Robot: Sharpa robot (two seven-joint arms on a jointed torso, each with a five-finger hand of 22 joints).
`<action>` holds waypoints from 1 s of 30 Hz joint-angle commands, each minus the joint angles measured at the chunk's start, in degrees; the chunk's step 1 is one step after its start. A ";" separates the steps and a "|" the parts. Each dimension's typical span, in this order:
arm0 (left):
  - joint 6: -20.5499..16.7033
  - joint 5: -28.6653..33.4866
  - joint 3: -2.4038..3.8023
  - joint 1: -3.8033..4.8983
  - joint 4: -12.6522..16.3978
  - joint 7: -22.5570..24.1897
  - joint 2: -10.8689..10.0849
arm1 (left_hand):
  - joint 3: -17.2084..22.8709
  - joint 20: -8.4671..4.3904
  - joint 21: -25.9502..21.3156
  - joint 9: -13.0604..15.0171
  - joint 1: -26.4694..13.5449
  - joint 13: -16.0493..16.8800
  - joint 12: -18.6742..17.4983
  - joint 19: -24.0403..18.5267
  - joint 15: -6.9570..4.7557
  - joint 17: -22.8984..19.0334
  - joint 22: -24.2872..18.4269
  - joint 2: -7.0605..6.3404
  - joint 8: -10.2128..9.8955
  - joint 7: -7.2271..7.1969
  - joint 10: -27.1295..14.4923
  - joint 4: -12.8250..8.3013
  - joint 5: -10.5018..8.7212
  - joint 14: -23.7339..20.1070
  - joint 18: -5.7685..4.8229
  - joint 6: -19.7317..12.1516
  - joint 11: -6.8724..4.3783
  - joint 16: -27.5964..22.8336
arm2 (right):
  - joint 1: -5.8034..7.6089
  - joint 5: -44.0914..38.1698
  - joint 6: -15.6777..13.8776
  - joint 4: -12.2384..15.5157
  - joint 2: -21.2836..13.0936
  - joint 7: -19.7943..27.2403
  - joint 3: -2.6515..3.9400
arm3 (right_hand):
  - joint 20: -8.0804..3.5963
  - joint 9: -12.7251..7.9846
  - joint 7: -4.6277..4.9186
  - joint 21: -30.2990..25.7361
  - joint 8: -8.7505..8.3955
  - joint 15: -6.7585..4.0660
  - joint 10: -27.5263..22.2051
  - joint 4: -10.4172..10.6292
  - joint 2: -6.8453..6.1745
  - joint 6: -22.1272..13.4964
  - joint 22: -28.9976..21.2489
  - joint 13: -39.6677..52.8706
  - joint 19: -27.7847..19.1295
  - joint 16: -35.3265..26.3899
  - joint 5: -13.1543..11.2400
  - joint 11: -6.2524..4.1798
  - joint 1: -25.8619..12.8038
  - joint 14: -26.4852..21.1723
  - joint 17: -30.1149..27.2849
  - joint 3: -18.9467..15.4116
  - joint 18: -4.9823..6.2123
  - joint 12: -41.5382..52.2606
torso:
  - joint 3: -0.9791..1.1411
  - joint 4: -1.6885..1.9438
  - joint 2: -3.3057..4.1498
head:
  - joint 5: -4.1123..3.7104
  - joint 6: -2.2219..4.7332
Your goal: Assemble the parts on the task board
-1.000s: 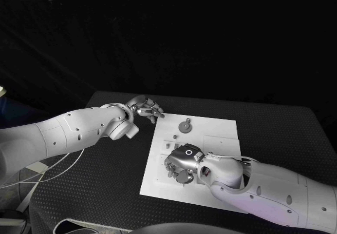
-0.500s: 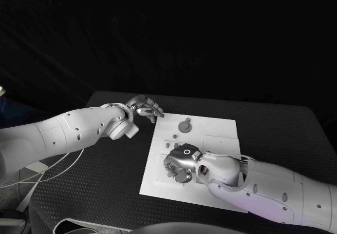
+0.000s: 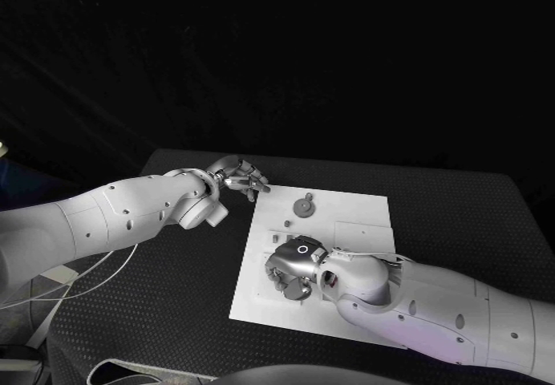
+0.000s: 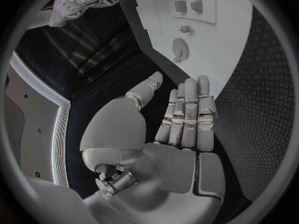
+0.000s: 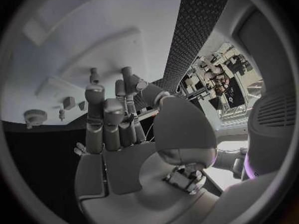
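Centrally on the black table (image 3: pixel 173 265) lies the white board (image 3: pixel 358 220), its long sides running away from the robot and bare black surface on every side of it. The widest free strip is on the robot's left, between the board's left edge and the table's near-left corner; the far edge of the board stops short of the table's far edge.

The left hand (image 3: pixel 240 178) hangs over the table just off the board's far-left corner, apart from it. In the left wrist view this hand (image 4: pixel 181 119) has its fingers straight and side by side, the thumb spread away, and nothing in it. A round part (image 3: pixel 304 208) with a small stem sits near the board's far edge, close to that hand but not touched; the left wrist view shows the same part (image 4: pixel 180 48) beyond the fingertips, with two small blocks (image 4: pixel 188 6) farther along the board.

The right hand (image 3: pixel 296 269) is low over the board's near-left area, its back toward the head camera. In the right wrist view this hand (image 5: pixel 112 124) has its fingers curled in toward the thumb, and a thin pin-like piece (image 5: pixel 94 75) shows at the fingertips; whether it is held I cannot tell. Small parts (image 5: pixel 69 103) stand in a row beside the fingers, a round one (image 5: pixel 35 116) at the end.
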 commanded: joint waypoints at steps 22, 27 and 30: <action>0.49 0.30 0.02 0.12 0.05 0.06 -0.15 | -0.33 -0.10 -0.24 -0.07 -0.37 0.10 0.29 0.33 0.02 0.12 -0.02 -0.07 0.41 0.06 -0.02 0.16 -0.11 -0.11 0.61 -0.46 0.34 -0.25 | -0.46 4.05 -5.02 0.61 -2.28 1.38 -0.41 | -0.50 -2.44 3.19 -0.45 -5.69 3.90 -9.14 1.28 -8.26 -11.11 0.81 -3.43 -0.25 0.21 0.18 3.93 -4.91 -0.70 -0.22 -3.88 4.91 -5.61 | 0.10 -0.09 -0.02 | -0.05 0.04; 0.45 0.30 0.02 0.12 -0.04 0.08 -0.16 | -0.34 -0.09 -0.25 -0.08 -0.39 0.10 0.28 0.34 0.02 0.12 -0.02 -0.07 0.41 0.07 -0.03 0.19 -0.11 -0.11 0.61 -0.47 0.35 -0.26 | -0.21 4.75 -8.37 2.19 -3.86 1.76 -0.15 | -0.59 -2.69 3.69 -0.71 -5.64 4.20 -9.90 3.17 -10.46 -11.67 0.72 -4.20 -0.10 0.31 0.18 4.23 -5.93 -0.79 -0.32 -3.95 4.91 -5.30 | 0.11 -0.11 0.00 | -0.10 0.13; 0.43 0.30 0.02 0.12 -0.06 0.08 -0.20 | -0.35 -0.09 -0.25 -0.08 -0.40 0.10 0.28 0.34 0.03 0.13 -0.01 -0.06 0.41 0.07 -0.03 0.20 -0.11 -0.11 0.61 -0.48 0.35 -0.26 | 0.11 5.15 -9.84 3.65 -5.23 2.00 0.60 | -0.73 -2.74 3.76 -0.77 -5.50 4.20 -9.93 3.69 -10.79 -11.72 0.72 -4.43 0.00 0.40 0.18 4.23 -5.82 -0.80 -0.34 -3.75 4.91 -5.23 | 0.16 -0.08 -0.02 | -0.19 0.32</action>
